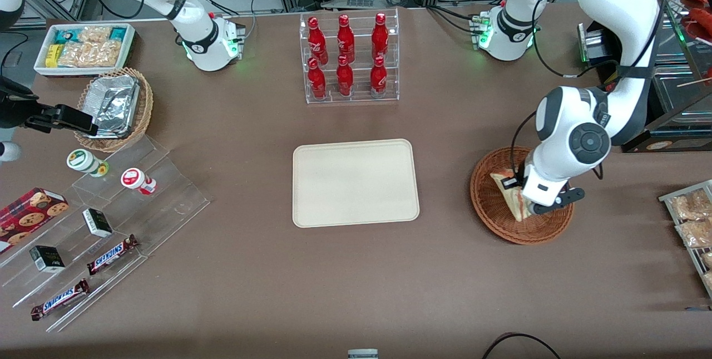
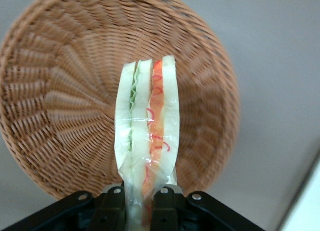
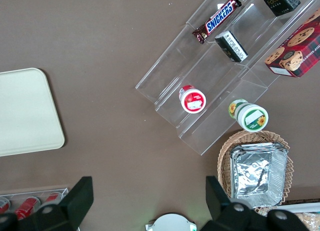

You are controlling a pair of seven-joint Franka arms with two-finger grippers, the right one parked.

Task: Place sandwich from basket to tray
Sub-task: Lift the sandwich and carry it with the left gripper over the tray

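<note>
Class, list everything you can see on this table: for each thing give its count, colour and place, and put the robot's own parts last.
sandwich: 1, pale bread, red and green filling, clamped over the basket.
basket: 1, reddish-brown wicker, working arm's end.
tray: 1, beige, table centre.
bottles: 6, red, in a clear rack, farther from the camera than the tray.
foil trays: silver stack, in a tan wicker basket, parked arm's end.
Snickers bars: 2, brown, on clear steps.
cookie box: 1, red, beside the steps.
gripper: 1, black, shut on the sandwich.

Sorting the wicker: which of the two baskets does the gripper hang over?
The reddish-brown basket at the working arm's end; the gripper, shut on the sandwich, is over it. The tan basket holds foil trays.
</note>
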